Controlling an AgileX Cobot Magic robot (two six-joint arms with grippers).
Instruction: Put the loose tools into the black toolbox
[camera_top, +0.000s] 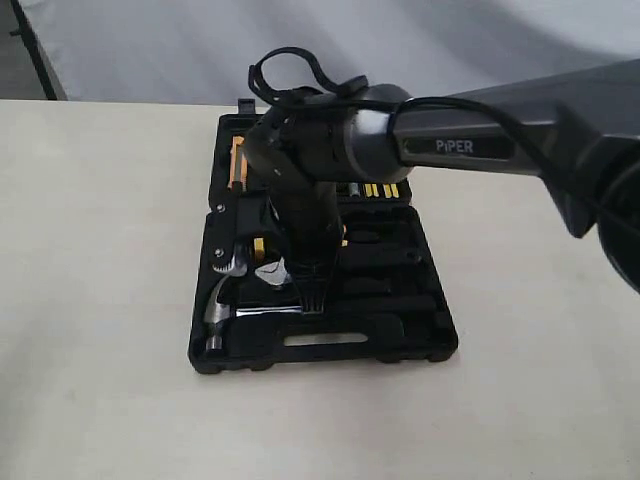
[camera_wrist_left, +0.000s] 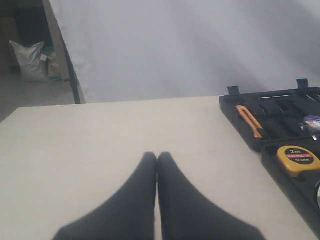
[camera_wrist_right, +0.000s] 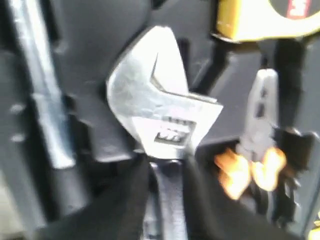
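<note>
Plastic, black and moulded, forms the black toolbox, which lies open on a pale matte table, its two halves full of tool-shaped recesses with a slot handle along the lower edge. The adjustable wrench has a bright, scuffed silver head with a hooked jaw and a knurled screw, and its handle is black. The claw hammer shows polished steel at the lower left of the case, handle running rightward. A yellow tape measure and small pliers with orange handles sit near the wrench. The right arm reaches in from the right edge across the middle, wrist bent so the right gripper points straight down into the lower half of the case; its dark fingers are closing on the wrench's handle from both sides. The left gripper hangs over bare table, fingers pressed together. In the exterior view the wrench's long axis runs roughly left to right, jaws leftward (whether it rests in a recess is unclear).
</note>
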